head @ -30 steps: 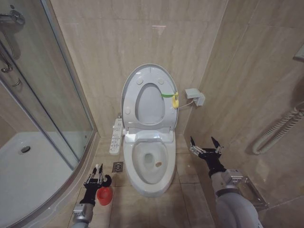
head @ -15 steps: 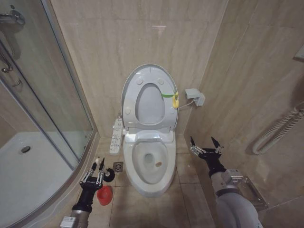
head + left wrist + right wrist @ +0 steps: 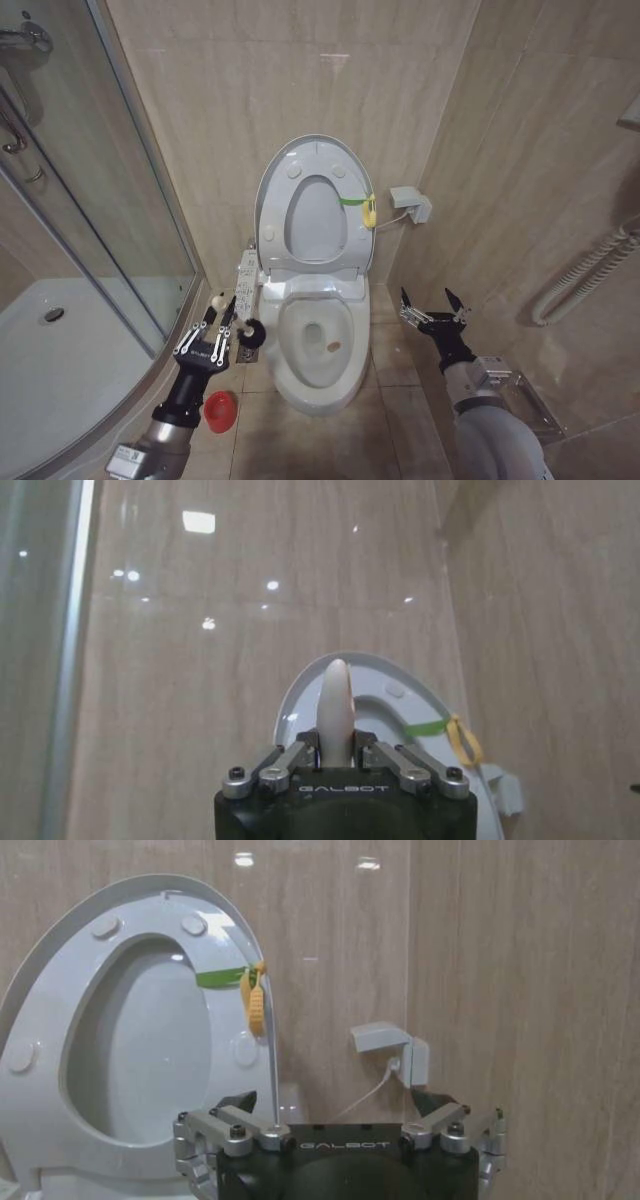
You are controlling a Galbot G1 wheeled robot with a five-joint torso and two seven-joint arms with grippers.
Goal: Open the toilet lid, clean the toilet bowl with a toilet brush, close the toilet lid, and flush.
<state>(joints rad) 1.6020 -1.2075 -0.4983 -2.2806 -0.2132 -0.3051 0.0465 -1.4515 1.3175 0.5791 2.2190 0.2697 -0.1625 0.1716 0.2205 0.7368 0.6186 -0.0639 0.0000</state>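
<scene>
Far left there's the glass shower door (image 3: 120, 200) with the white tray (image 3: 60, 370) behind it. Next to that the left gripper (image 3: 212, 338) is up off the floor, clamped on the brush (image 3: 238, 322): the thin white handle sits between its fingers, and the dark bristle head pokes out toward the bowl (image 3: 310, 350), just beside its left rim, about level with the button panel (image 3: 246, 283). In the left wrist view the handle tip (image 3: 336, 705) sticks straight up out of the closed-down gripper (image 3: 340, 759). The red cup (image 3: 220, 410) sits on the floor right below that arm, well clear of the brush.

Middle: the bowl is uncovered, with the lid (image 3: 315, 205) and seat both tipped up against the wall, green strap and yellow ring (image 3: 368, 210) on the lid's right edge. A small white wall box (image 3: 411, 204) is just right of it.

Right side: the right gripper (image 3: 431, 308) hangs near the wall beside the bowl, spread wide, holding nothing. Its wrist camera shows that gripper (image 3: 340, 1129) facing the back wall and the white box, with the raised lid (image 3: 60, 1050) off to the left.
</scene>
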